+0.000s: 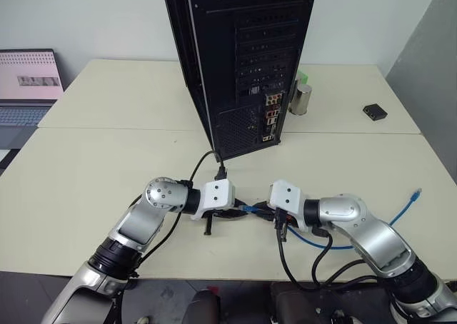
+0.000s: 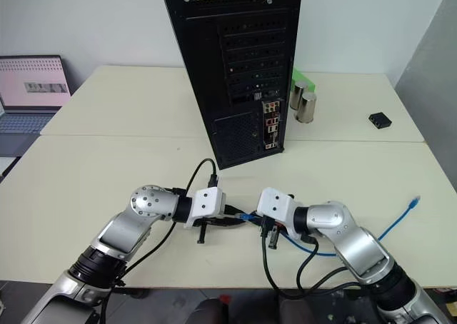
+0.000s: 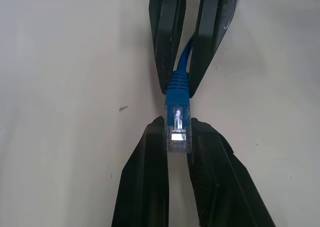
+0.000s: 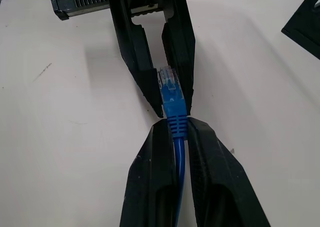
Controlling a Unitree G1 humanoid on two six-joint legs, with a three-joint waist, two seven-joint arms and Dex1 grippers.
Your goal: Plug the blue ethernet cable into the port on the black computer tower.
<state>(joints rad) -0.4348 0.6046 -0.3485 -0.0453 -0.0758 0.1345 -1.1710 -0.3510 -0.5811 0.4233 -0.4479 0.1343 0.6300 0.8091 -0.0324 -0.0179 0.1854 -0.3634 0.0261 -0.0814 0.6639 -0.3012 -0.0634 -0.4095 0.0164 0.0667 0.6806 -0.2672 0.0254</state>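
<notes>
I am holding the blue ethernet cable [image 4: 175, 137] low over the pale bench [image 1: 86, 167] with both arms, in front of the black computer tower [image 1: 239, 60]. My right pincer [image 4: 175, 129] is closed on the ribbed blue boot just behind the plug [image 3: 178, 122], with the cord running back between its fingers [image 4: 150, 187]. My left pincer [image 3: 177, 137] is facing it tip to tip and is clamped on the sides of the clear plug itself. The rest of the cable is trailing off to my right across the bench, its far end [image 1: 416, 193] lying loose near the edge. The tower is standing upright with its rear face towards me, and the port [image 1: 272, 117] is sitting in the coloured connector cluster low on that face, well apart from the plug. Two silver cylinders [image 2: 304, 101] are standing beside the tower, and an open laptop [image 1: 27, 81] is sitting at my far left
</notes>
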